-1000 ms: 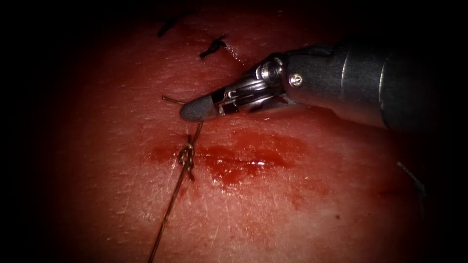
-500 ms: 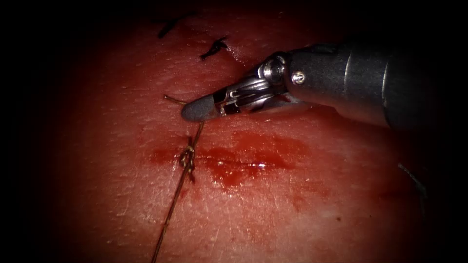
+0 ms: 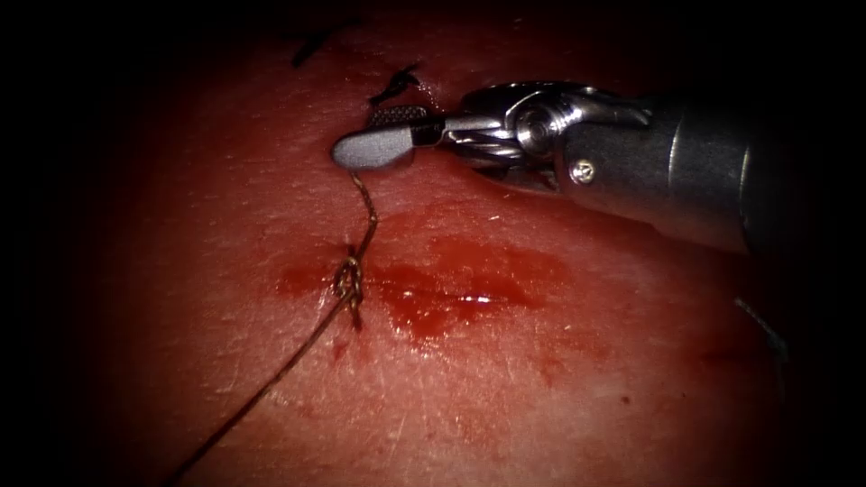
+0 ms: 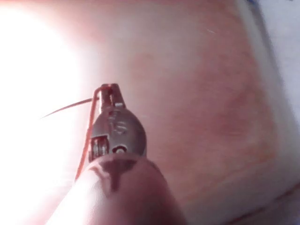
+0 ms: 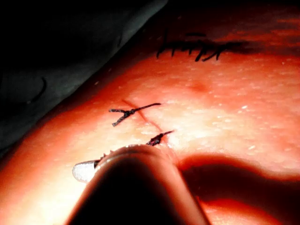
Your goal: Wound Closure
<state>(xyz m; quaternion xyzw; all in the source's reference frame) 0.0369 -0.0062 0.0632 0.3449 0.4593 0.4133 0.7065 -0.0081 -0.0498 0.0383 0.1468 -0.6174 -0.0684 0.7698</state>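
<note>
Holding anything, the right gripper [image 3: 356, 135]?
Its jaws stand a little parted above the cut [image 3: 451, 298], the ridged face of the far one showing behind the smooth near one. The thread [image 3: 365, 221] climbs in a loose bend from the knot [image 3: 347, 284] to the underside of the near jaw. I can't make out that anything is pinched.
Where does the knot sit?
On the tissue [image 3: 541, 406] at the left end of the cut, beside the red fluid [image 3: 469, 280] pooled along it. From the knot the other strand runs down and off to the left.
And the left gripper [image 4: 110, 91]?
Clenched on the thread [image 4: 65, 108] in the left wrist view: one strand leaves its tip sideways, another lies back along the tool's body.
Anything else on the tissue?
Dark cut ends of thread [image 3: 394, 86] lie just behind the right gripper, more [image 3: 311, 45] further back to the left. The right wrist view has two such stitches [image 5: 133, 111] on a thin line just beyond the tool's tip [image 5: 84, 171]
</note>
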